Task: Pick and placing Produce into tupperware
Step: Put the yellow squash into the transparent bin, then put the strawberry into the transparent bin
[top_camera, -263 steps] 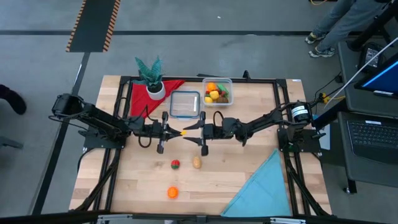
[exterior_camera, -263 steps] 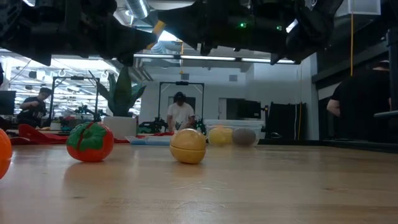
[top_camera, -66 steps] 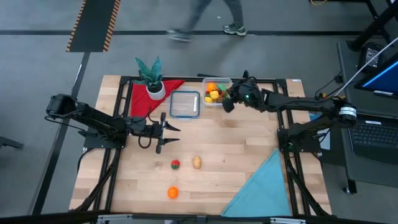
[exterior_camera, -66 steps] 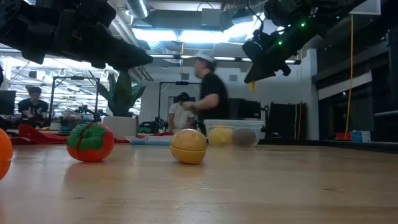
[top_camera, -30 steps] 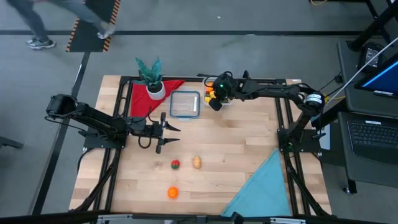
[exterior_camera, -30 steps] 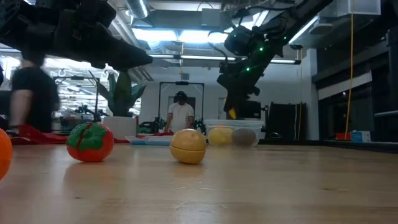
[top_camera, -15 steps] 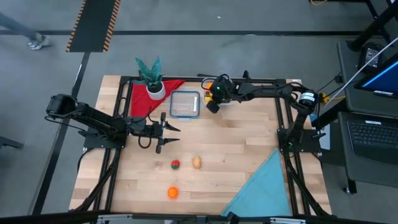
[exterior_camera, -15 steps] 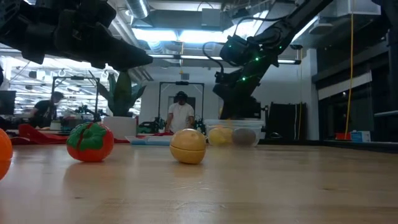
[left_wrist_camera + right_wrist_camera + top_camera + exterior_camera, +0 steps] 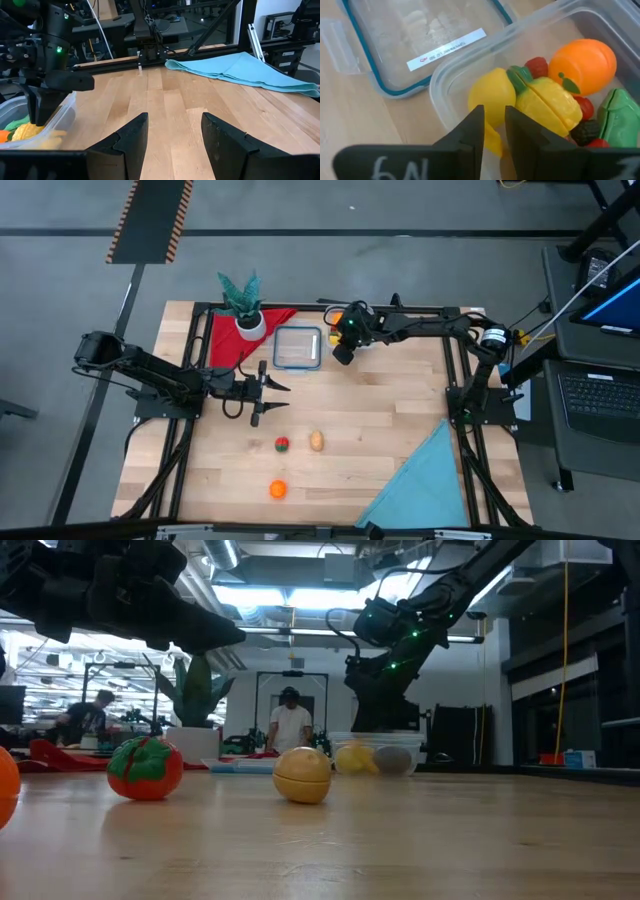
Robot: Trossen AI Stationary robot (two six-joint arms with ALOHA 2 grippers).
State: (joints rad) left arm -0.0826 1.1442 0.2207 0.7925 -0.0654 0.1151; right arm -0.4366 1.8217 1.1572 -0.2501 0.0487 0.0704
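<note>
The tupperware (image 9: 366,343) stands at the table's far middle and holds several pieces of produce: an orange (image 9: 582,62), a lemon (image 9: 492,95), red and green pieces. My right gripper (image 9: 493,120) hovers over the tub's left wall (image 9: 445,85), pointing down, its fingers a narrow gap apart with nothing between them. A small yellow piece (image 9: 494,142) lies in the tub under them. On the bare wood lie a red-and-green piece (image 9: 282,444), a tan one (image 9: 316,442) and an orange one (image 9: 277,489). My left gripper (image 9: 270,386) waits open at the table's left middle.
A flat clear lid with a blue rim (image 9: 298,348) lies just left of the tub. A potted plant (image 9: 243,302) on a red cloth (image 9: 222,340) stands at the far left. A blue cloth (image 9: 425,480) covers the near right corner. People stand in the room beyond the table.
My right gripper has come down toward the tub and moved from the table's middle toward its far side. The small yellow piece that hung at its fingertips now lies in the tub.
</note>
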